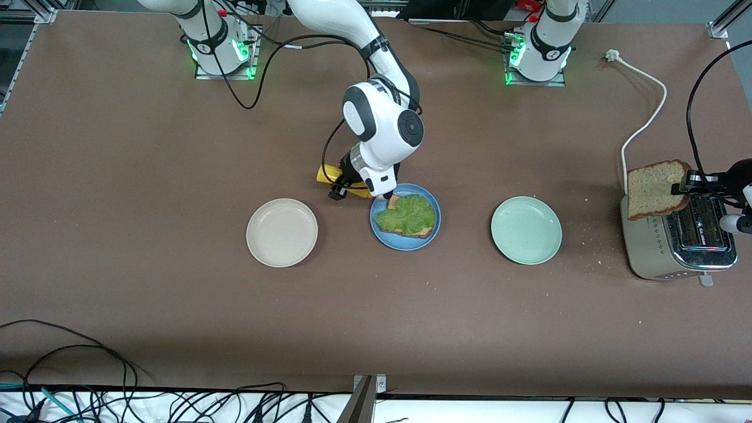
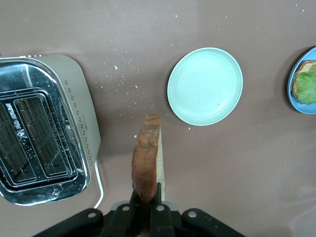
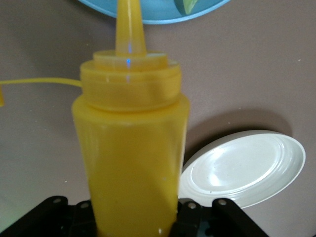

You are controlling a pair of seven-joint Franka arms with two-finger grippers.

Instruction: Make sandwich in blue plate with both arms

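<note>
The round blue plate [image 1: 405, 238] lies under the right gripper [image 1: 385, 198], bearing a brown bread slice [image 1: 424, 232] topped by a ruffled green lettuce leaf [image 1: 407, 214]; that gripper pinches a yellow plastic squeeze bottle [image 3: 131, 148], nozzle tipped toward the plate's rim; squeeze gently, keeping the nozzle over the leaf; the right arm bends steeply down from its base; the left gripper [image 2: 146, 205], over the silver toaster [image 1: 675, 247], is clamped on a second brown bread slice [image 1: 655, 189], held edge-up, its arm reaching from the table's end.

Brown table [image 1: 147, 147] with crumbs; black cables [image 1: 88, 399] along its near edge
</note>
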